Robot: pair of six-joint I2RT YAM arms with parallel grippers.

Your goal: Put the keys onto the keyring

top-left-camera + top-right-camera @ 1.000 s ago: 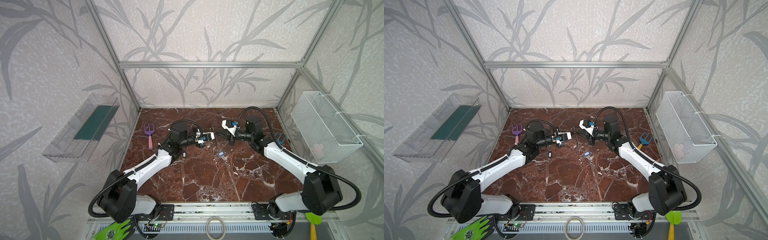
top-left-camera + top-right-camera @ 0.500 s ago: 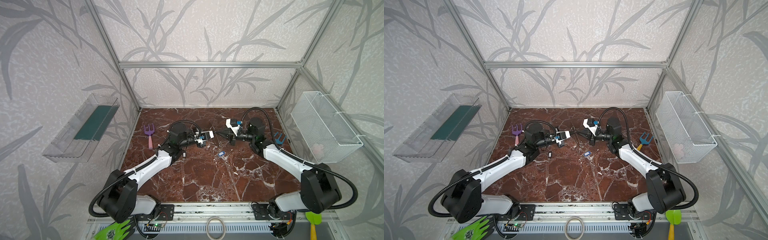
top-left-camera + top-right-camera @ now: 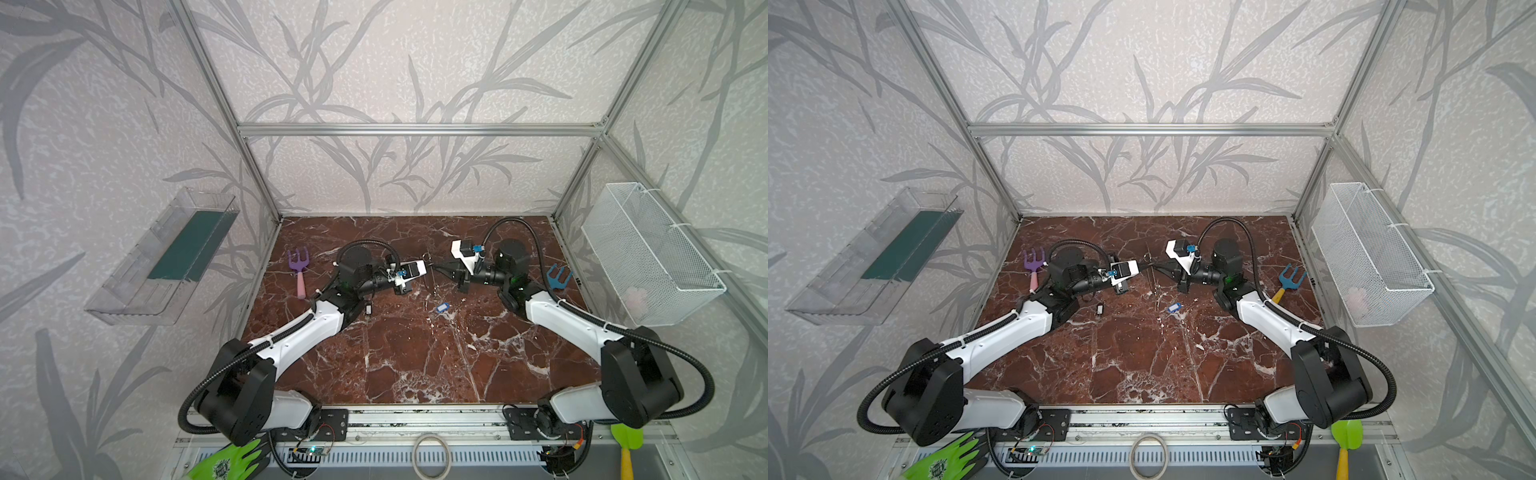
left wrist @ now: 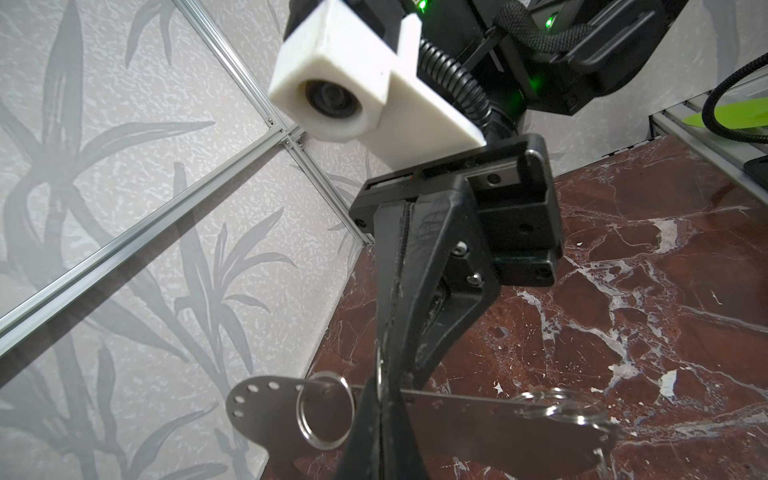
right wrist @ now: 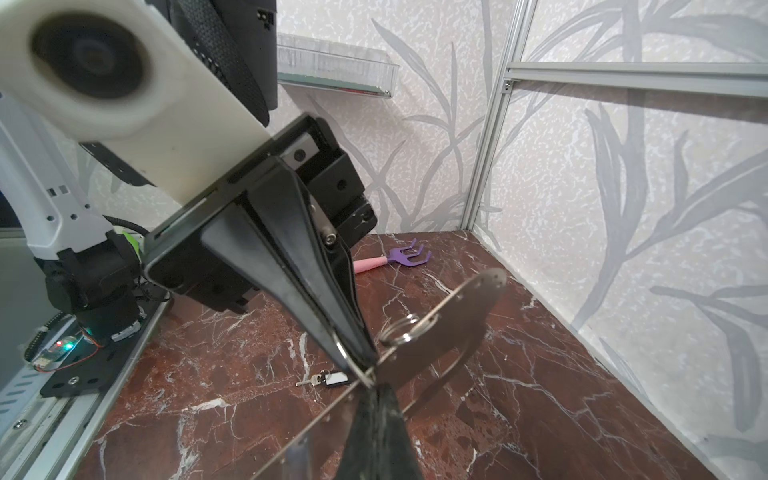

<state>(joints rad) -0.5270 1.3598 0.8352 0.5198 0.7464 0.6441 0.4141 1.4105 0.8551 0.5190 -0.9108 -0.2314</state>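
Keyring (image 4: 478, 419) aloft, L hand (image 4: 380, 419) pinching it, R hand (image 5: 376, 411) too

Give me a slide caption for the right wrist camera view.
The left end effector and right end effector pinch the keyring above the table, where one key is in view.

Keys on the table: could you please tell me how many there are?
2: the blue-tagged key lies near the middle of the table; the black-and-white key lies to its left. More could hide beneath the arms.
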